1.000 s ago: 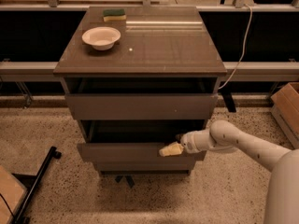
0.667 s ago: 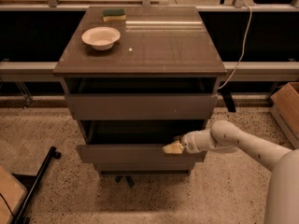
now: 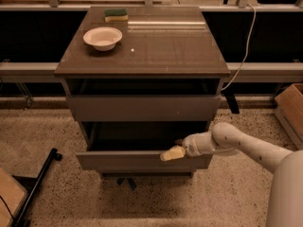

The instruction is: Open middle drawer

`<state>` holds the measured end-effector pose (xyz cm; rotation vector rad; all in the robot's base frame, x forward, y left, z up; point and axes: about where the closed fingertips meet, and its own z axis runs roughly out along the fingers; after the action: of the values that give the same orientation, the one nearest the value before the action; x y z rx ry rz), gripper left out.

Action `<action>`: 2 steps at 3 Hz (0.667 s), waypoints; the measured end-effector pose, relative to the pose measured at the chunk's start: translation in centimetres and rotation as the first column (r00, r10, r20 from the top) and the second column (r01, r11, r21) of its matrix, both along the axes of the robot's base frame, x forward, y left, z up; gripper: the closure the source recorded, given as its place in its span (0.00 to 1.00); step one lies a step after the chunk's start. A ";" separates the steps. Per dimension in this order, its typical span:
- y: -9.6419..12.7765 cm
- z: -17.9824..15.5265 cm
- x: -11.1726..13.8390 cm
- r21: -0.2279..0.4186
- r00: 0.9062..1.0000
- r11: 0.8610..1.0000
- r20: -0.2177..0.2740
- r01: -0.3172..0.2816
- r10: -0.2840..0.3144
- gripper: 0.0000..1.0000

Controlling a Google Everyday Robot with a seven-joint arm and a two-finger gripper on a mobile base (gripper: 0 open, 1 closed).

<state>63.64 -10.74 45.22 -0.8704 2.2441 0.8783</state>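
The middle drawer (image 3: 137,161) is the grey-brown, plain-fronted second drawer of the cabinet (image 3: 142,46). It stands pulled out towards me, and its dark inner tray (image 3: 142,135) shows behind the front. My gripper (image 3: 173,152) is at the top edge of the drawer front, right of centre, and my white arm (image 3: 236,143) reaches in from the lower right. The taller top drawer (image 3: 142,108) above it is slightly open. The lowest drawer is hidden beneath the pulled-out one.
A white bowl (image 3: 102,37) and a green-and-yellow sponge (image 3: 116,14) sit on the cabinet top. A white cable (image 3: 242,56) hangs at the right. A cardboard box (image 3: 289,110) stands on the floor at the right, and a black stand (image 3: 40,183) at the lower left.
The middle drawer front has come out a little further towards me, and my gripper has stayed about where it was, its fingers opening at the top edge.
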 end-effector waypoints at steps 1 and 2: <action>-0.8 -0.4 -3.0 -0.120 0.995 0.992 -0.093 -0.046 0.035 0.00; -2.4 -0.3 -7.7 -0.351 0.965 0.919 -0.246 -0.181 0.096 0.00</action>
<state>55.95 -13.09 44.91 -1.1631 2.6264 0.6458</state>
